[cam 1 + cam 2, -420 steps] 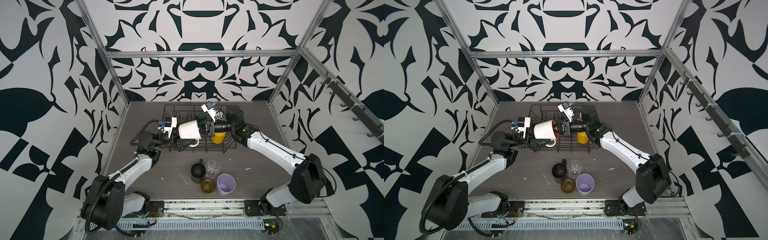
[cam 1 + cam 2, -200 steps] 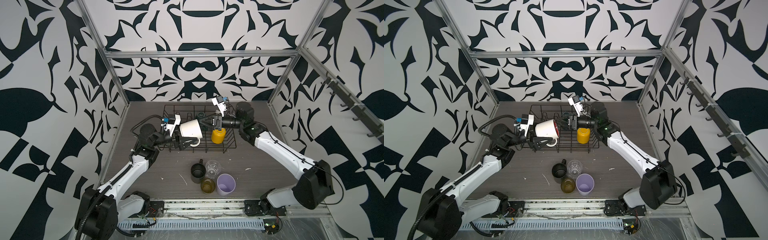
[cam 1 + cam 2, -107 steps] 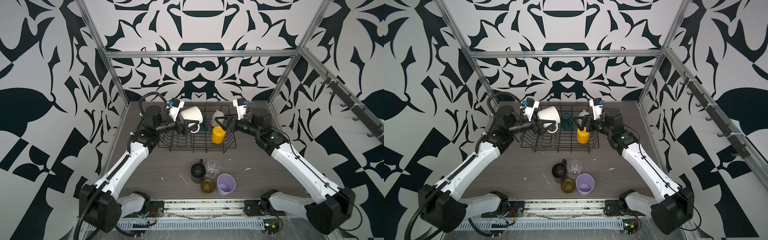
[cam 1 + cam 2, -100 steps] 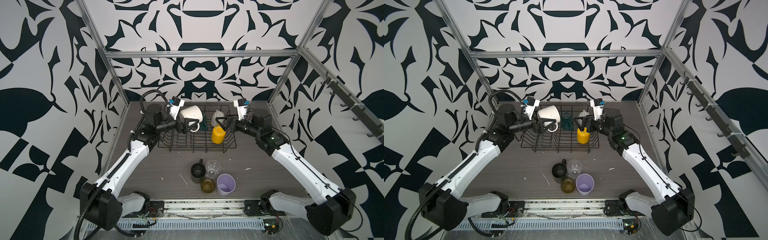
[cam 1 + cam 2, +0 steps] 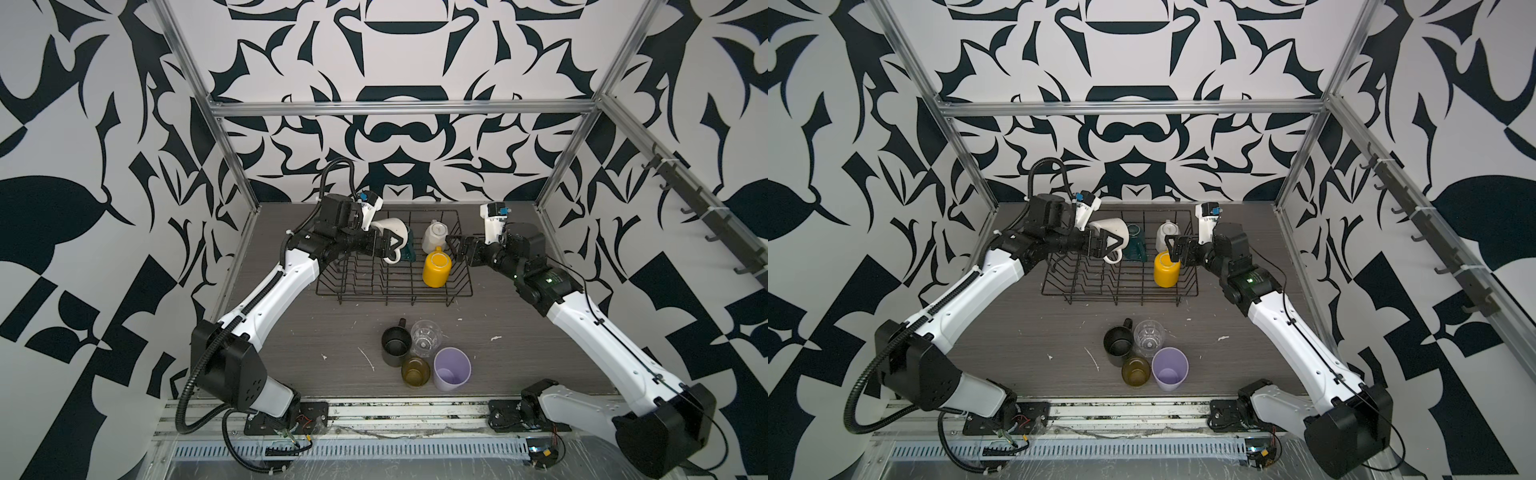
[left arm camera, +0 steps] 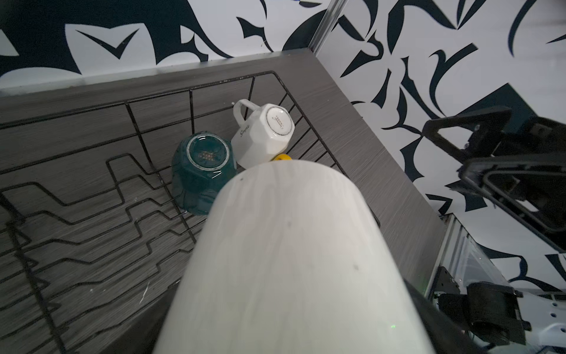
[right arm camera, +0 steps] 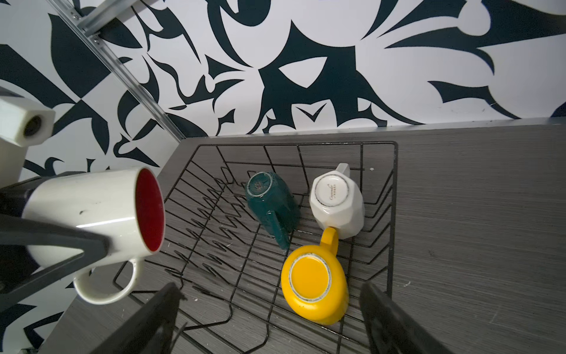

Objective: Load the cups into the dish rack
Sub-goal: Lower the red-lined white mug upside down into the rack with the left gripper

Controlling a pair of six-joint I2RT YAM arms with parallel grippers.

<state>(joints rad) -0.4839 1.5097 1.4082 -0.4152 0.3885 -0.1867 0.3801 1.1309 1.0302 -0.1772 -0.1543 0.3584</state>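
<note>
Nearest the robot, four cups are sitting loose on the counter (image 5: 299, 332) at 6 o'clock of the dish rack (image 5: 395, 300), and none of them is loaded yet. The amber-olive glass (image 5: 415, 371) and the lilac tumbler (image 5: 451, 368) are standing in front. The black mug (image 5: 395, 346) and the clear glass (image 5: 425, 338) are crowding just behind them.

Inside the rack, a yellow mug (image 5: 436, 270) is resting base-up toward the 3 o'clock side. The right claw (image 5: 459, 248) is hanging just beside it at 2 o'clock, its jaws spread wide and carrying nothing.

Over the rack's 11 o'clock corner, the left claw (image 5: 388, 246) is pinching a red-lined white mug (image 5: 392, 227) across its body. It is holding the mug on its side in the air with the mouth pointing toward 3 o'clock.

Along the far wall of the rack, a teal mug (image 5: 409, 245) is tilting base-up at 12 o'clock. A white faceted mug (image 5: 435, 237) is sitting base-up at 1 o'clock.

By this count the job is running close to halfway, with three cups racked, one on its way in and four waiting.
</note>
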